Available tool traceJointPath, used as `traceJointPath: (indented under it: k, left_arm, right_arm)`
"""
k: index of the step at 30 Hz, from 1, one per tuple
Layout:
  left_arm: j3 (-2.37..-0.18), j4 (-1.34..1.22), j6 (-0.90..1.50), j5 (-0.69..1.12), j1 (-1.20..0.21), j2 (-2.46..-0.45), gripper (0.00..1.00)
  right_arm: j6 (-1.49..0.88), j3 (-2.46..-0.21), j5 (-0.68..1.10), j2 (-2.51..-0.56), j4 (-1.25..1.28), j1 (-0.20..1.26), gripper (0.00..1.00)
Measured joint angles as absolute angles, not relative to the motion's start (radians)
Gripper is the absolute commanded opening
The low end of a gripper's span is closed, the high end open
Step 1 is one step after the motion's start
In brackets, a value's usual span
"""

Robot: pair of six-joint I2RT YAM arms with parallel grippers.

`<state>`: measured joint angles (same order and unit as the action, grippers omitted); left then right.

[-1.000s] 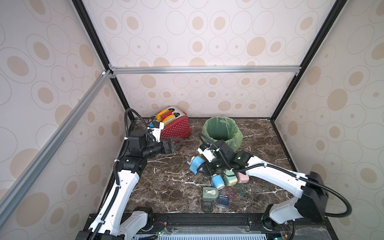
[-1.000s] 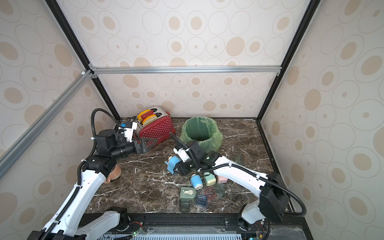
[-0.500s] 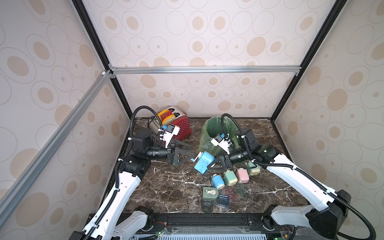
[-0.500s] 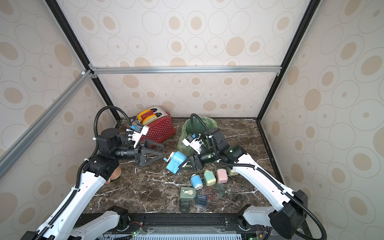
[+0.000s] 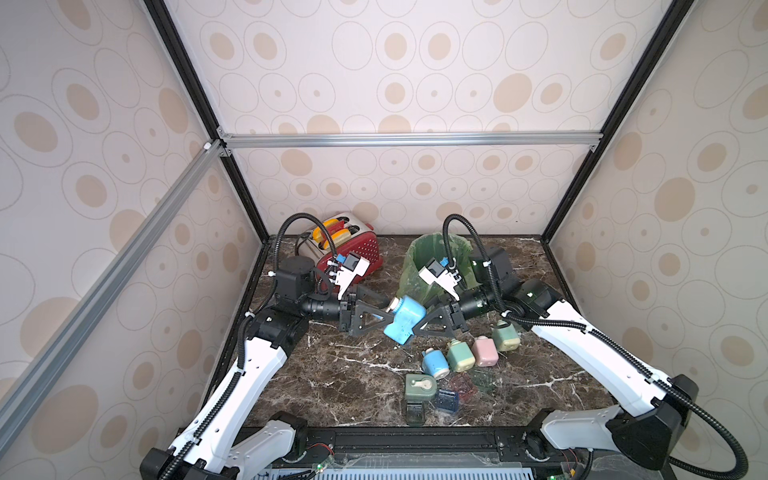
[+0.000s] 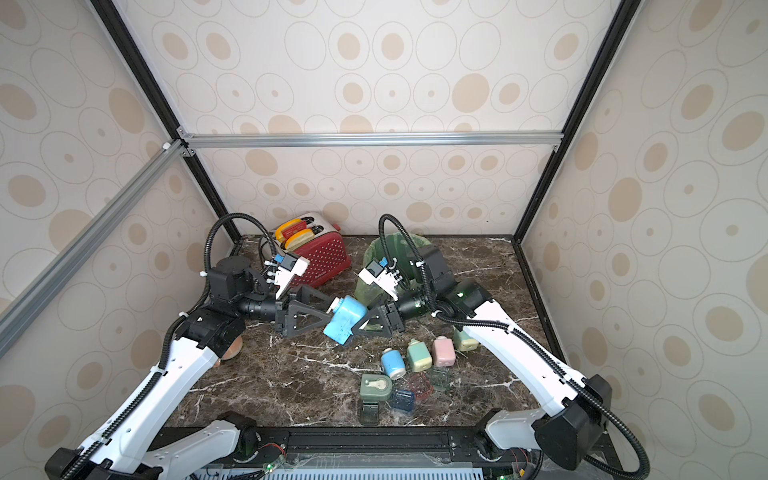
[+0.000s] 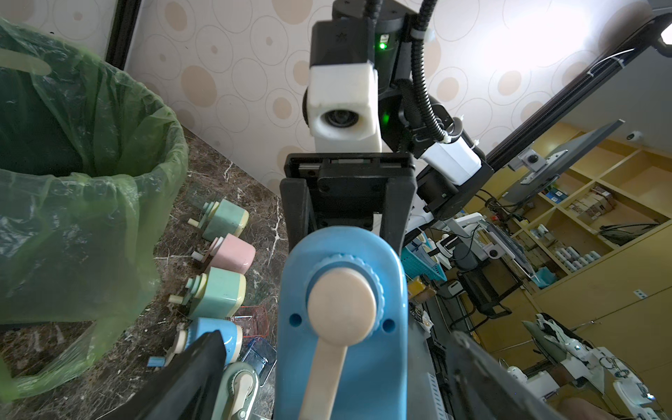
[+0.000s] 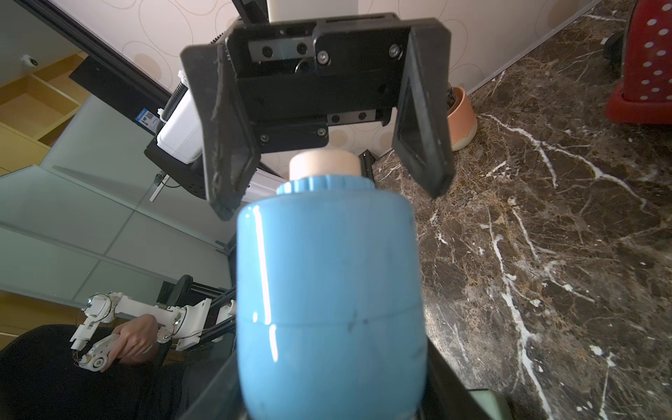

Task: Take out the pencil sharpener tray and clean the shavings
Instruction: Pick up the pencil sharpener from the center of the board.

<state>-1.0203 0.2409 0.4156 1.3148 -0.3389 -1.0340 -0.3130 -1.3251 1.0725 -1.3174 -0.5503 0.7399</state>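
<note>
A dark marble counter [image 5: 332,374] fills the floor of the papered booth, with a green-lined bin [image 5: 417,259] at the back and a red toaster [image 5: 365,253] near it. Just in front of the bin, the two arms meet nose to nose above the counter. The right arm [image 5: 582,340] holds a blue pencil sharpener [image 5: 405,318] in the air, the right jaws clamped on the sides of its rear end, its cream crank [image 7: 340,302] pointing at the left arm [image 5: 257,365]. The left jaws stand apart on either side of that crank end, close to the blue shell but, in the right wrist view, not touching it. Nearer the front, a row of other sharpeners [image 5: 459,355] lies on the counter with a few loose clear trays [image 5: 446,401] near them. The held sharpener's own tray cannot be made out in any view; a faint seam [image 8: 327,322] across the shell may mark it, and it appears not yet drawn. The shell looks like light, rigid, glossy plastic, likely slippery under hard jaws, so a pull on the tray could twist it in the right jaws. The tray probably slides out as a thin-walled drawer; pinch its outer lip and keep it level so shavings stay in until it is over the bin.
</note>
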Motion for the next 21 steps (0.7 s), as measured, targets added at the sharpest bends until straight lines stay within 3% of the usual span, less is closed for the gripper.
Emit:
traceJointPath:
  k: [3,8,11,14,16,18,21]
  left_arm:
    - [-1.022,0.259,0.402,1.322,-0.358,-1.042,0.93]
    - [-1.027,0.289,0.379,1.327,-0.379,-1.061,0.78]
    - [-1.035,0.309,0.363,1.322,-0.382,-1.068,0.62]
    - [-1.042,0.323,0.345,1.318,-0.382,-1.071,0.38]
    - [-1.050,0.331,0.337,1.314,-0.383,-1.073,0.23]
    - [-1.055,0.334,0.333,1.308,-0.382,-1.073,0.18]
    - [-1.057,0.345,0.325,1.298,-0.382,-1.073,0.09]
  right_arm:
    - [-0.309,-1.335,1.077,-1.328,-0.540,0.740,0.30]
    - [-0.301,-1.342,1.082,-1.343,-0.535,0.740,0.31]
    - [-0.299,-1.342,1.087,-1.348,-0.531,0.740,0.31]
    - [-0.299,-1.342,1.097,-1.348,-0.531,0.740,0.34]
    - [-0.299,-1.341,1.100,-1.348,-0.524,0.740,0.38]
    - [-0.306,-1.335,1.102,-1.348,-0.502,0.739,0.44]
    - [-0.324,-1.304,1.111,-1.341,-0.451,0.736,0.68]
